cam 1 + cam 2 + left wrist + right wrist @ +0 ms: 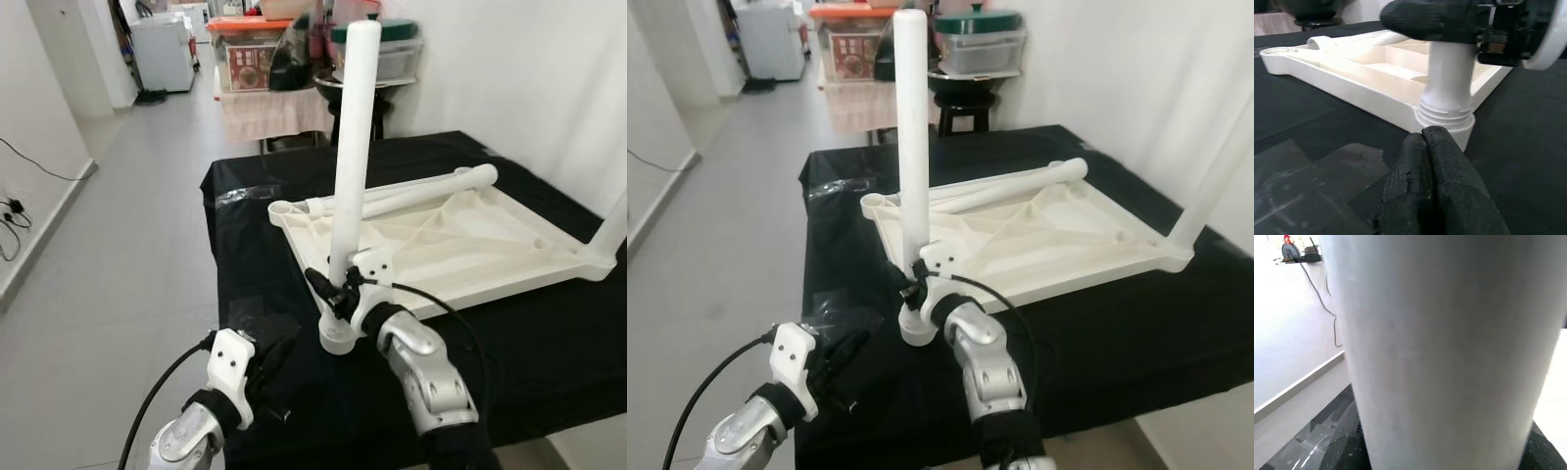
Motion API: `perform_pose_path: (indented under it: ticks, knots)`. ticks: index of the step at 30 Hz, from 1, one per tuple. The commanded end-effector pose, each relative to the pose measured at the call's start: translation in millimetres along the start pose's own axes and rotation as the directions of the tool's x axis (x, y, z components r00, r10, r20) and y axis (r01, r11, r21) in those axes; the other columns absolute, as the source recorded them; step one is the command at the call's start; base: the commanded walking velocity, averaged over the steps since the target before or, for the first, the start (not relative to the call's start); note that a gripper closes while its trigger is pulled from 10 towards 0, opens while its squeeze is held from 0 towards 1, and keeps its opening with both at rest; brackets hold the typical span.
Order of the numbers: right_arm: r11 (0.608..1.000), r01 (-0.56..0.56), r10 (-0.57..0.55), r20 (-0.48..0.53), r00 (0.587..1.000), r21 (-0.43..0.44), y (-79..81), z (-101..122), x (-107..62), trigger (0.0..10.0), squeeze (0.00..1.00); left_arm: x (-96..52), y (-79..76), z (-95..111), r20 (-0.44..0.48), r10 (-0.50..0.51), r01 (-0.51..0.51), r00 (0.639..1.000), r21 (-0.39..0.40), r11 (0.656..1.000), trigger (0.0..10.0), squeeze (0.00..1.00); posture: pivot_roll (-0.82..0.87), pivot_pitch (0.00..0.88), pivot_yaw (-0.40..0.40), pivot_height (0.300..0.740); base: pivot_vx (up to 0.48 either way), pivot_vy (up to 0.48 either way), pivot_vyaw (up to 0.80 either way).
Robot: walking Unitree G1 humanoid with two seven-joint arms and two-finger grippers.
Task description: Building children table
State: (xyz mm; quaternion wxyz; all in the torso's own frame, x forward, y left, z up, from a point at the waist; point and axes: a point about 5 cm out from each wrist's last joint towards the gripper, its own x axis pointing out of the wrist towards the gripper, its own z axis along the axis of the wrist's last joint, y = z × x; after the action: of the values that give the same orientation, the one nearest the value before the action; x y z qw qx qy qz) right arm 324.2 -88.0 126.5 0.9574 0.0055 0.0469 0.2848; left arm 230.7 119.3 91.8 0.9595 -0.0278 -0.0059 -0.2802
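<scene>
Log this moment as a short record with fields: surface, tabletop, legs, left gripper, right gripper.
surface: black-covered table
tabletop: white tabletop lying underside up on the black cover
upright leg: white leg standing in the near corner socket
loose leg: second leg lying across the tabletop
far leg: another leg standing at the right corner
left gripper: shut, empty, near the socket
right gripper: closed on the upright leg's lower part
</scene>
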Motion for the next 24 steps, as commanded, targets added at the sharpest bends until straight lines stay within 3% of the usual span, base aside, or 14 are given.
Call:
perform_pose_path:
  ticks: [1, 3, 4, 5, 6, 11, 12, 13, 14, 15, 17, 21, 22, 24]
  knots:
    - [0.996, 0.036, -0.023, -0.157, 0.987, 0.082, -9.0, -33.6, -6.1, 0.0, 0.00, -1.0, 1.9, -3.2, -0.020, 0.001, -0.001, 1.000, -0.007, 1.000, 10.0, 0.00, -0.03, 0.000, -0.006, 0.740, 0.000, 0.000, 0.00]
    - [0.997, 0.017, -0.005, -0.151, 0.989, 0.077, -6.9, -32.4, -4.3, 0.0, 0.00, -0.9, 2.0, -3.1, -0.018, 0.006, -0.006, 1.000, -0.006, 1.000, 10.0, 0.00, -0.03, 0.000, -0.006, 0.740, 0.000, 0.000, 0.00]
    - [0.997, -0.019, 0.029, -0.128, 0.991, 0.081, -6.2, -28.1, -2.5, 10.0, 0.68, -0.7, 2.2, -3.1, -0.017, 0.011, -0.012, 1.000, -0.007, 1.000, 10.0, 0.00, -0.03, 0.000, -0.002, 0.740, 0.000, 0.000, 0.00]
    - [0.990, -0.094, 0.104, -0.093, 0.990, 0.105, -5.3, -21.3, 0.3, 10.0, 1.00, -0.3, 2.2, -3.1, -0.016, 0.013, -0.013, 1.000, -0.007, 1.000, 10.0, 0.00, -0.03, 0.000, -0.004, 0.740, 0.000, 0.000, 0.00]
    - [0.967, -0.234, 0.239, -0.040, 0.970, 0.101, -1.6, -9.6, 2.6, 10.0, 1.00, 0.3, 2.2, -3.2, -0.017, 0.010, -0.010, 1.000, -0.008, 1.000, 10.0, 0.00, -0.03, 0.000, -0.004, 0.740, 0.000, 0.000, 0.00]
    - [0.945, -0.319, 0.320, -0.004, 0.947, 0.070, 3.2, 1.8, 1.5, 10.0, 1.00, 0.7, 2.1, -3.3, -0.018, 0.008, -0.008, 1.000, -0.008, 1.000, 10.0, 0.00, -0.03, 0.000, -0.004, 0.740, 0.000, 0.000, 0.00]
    - [0.908, -0.418, 0.417, 0.019, 0.909, 0.019, 3.6, 14.3, 0.6, 10.0, 0.55, 1.6, 1.8, -3.4, -0.019, 0.004, -0.004, 1.000, -0.009, 1.000, 10.0, 0.00, -0.03, 0.000, -0.004, 0.740, 0.000, 0.000, 0.00]
    - [0.883, -0.469, 0.469, 0.024, 0.883, -0.017, 3.4, 21.7, -0.4, 10.0, 0.55, 2.1, 1.6, -3.5, -0.019, 0.002, -0.002, 1.000, -0.010, 1.000, 10.0, 0.00, -0.03, 0.000, -0.004, 0.740, 0.000, 0.000, 0.00]
    - [0.847, -0.530, 0.530, 0.005, 0.848, -0.048, 0.4, 28.6, -0.5, 10.0, 0.00, 2.7, 1.3, -3.5, -0.019, 0.000, 0.000, 1.000, -0.010, 1.000, 10.0, 0.00, -0.02, 0.000, -0.011, 0.740, 0.000, 0.000, 0.00]
    - [0.847, -0.530, 0.530, 0.005, 0.848, -0.048, 0.4, 28.6, -0.5, 10.0, 0.00, 2.7, 1.3, -3.5, -0.019, 0.000, 0.000, 1.000, -0.010, 1.000, 10.0, 0.00, -0.02, 0.000, -0.011, 0.740, 0.000, 0.000, 0.00]
    - [0.745, -0.661, 0.658, -0.057, 0.750, -0.090, -8.0, 38.5, 1.7, 10.0, 0.00, 3.7, 0.5, -3.5, -0.018, 0.001, -0.002, 1.000, -0.008, 1.000, 10.0, 0.00, -0.01, 0.000, -0.017, 0.740, 0.000, 0.000, 0.00]
    - [0.705, -0.706, 0.700, -0.087, 0.708, -0.073, -12.7, 40.0, 6.1, 10.0, 0.00, 4.0, 0.1, -3.3, -0.015, 0.005, -0.005, 1.000, -0.005, 1.000, 10.0, 0.00, 0.00, 0.000, -0.025, 0.740, 0.000, 0.000, 0.00]
    - [0.695, -0.717, 0.712, -0.092, 0.696, -0.046, -15.0, 39.5, 7.8, 0.0, 0.00, 4.1, -0.4, -3.4, -0.015, 0.005, -0.006, 1.000, -0.005, 1.000, 10.0, 0.00, 0.00, 0.000, -0.025, 0.740, 0.000, 0.000, 0.00]
    - [0.680, -0.733, 0.728, -0.101, 0.679, -0.024, -16.6, 38.3, 8.0, 0.0, 0.00, 4.2, -0.9, -3.5, -0.014, 0.006, -0.006, 1.000, -0.004, 1.000, 10.0, 0.00, 0.00, 0.000, -0.027, 0.740, 0.000, 0.000, 0.00]
